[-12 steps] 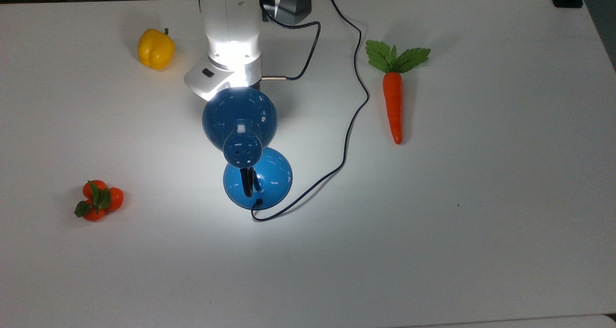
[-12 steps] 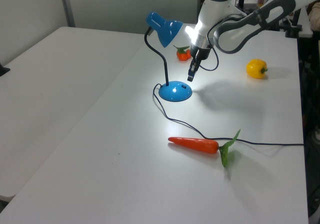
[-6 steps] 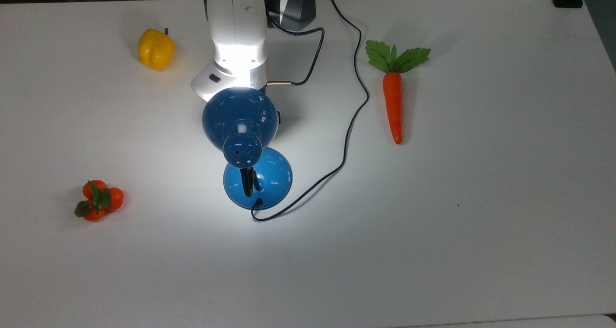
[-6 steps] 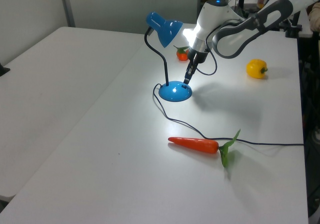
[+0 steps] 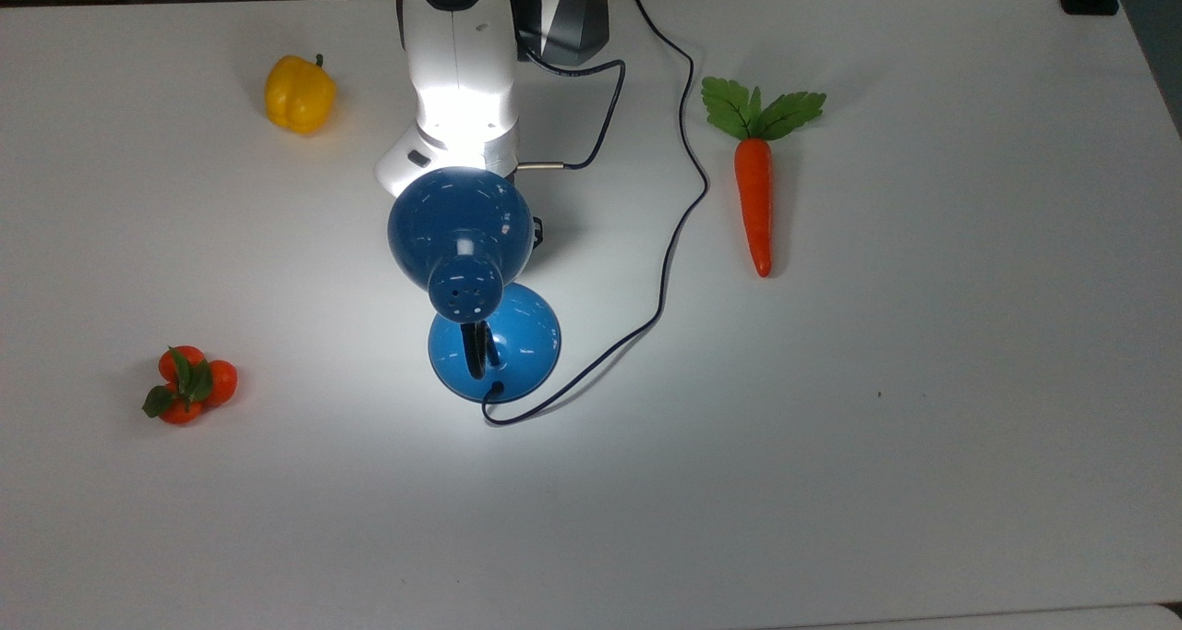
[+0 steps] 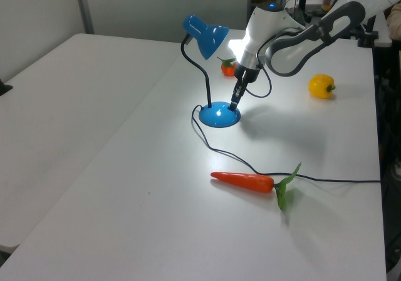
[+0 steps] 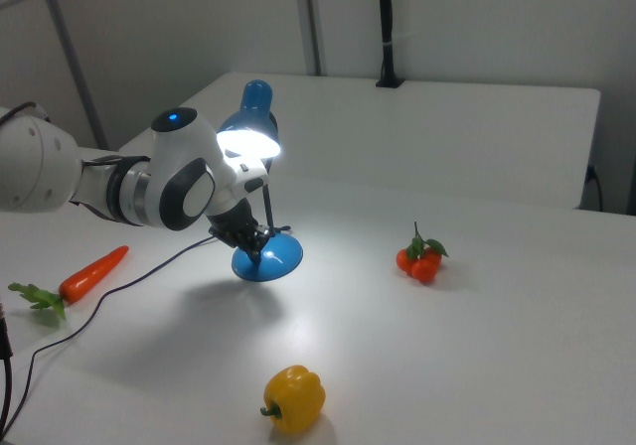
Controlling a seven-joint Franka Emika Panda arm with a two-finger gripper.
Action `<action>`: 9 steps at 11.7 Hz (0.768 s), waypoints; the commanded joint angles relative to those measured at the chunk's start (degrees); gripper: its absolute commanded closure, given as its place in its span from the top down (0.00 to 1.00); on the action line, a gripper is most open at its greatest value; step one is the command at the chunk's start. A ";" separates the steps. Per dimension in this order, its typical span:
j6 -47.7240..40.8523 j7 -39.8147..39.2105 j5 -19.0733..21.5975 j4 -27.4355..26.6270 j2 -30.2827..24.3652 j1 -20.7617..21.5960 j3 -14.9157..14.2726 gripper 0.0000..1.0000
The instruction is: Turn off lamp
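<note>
Now my gripper (image 6: 234, 102) hangs just above the lamp's base (image 6: 219, 115) at its two o'clock edge; jaws shut, holding nothing.

Lamp (image 5: 460, 228) glossy blue; table (image 5: 923, 427) matt white, smooth

No legible text or labels.

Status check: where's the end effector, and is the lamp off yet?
End effector down at the lamp base. Lamp lit, not off yet. Power cord trails clear; nothing blocking.
</note>
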 commanded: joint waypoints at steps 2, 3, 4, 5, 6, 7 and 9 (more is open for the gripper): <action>-2.65 0.24 -1.07 -1.16 0.09 0.22 0.14 0.00; -5.45 0.24 -1.07 -0.90 -0.34 0.22 0.14 0.00; -8.87 0.15 -1.07 -0.64 -1.13 0.13 0.14 0.00; -11.60 0.24 -1.07 -0.55 -2.45 0.04 0.14 0.00; -13.72 0.41 -1.07 -0.55 -3.42 0.04 0.14 0.00; -17.22 0.42 -1.07 -0.46 -5.08 0.04 0.14 0.00; -24.59 0.42 -1.16 1.64 -7.63 -0.22 0.14 0.00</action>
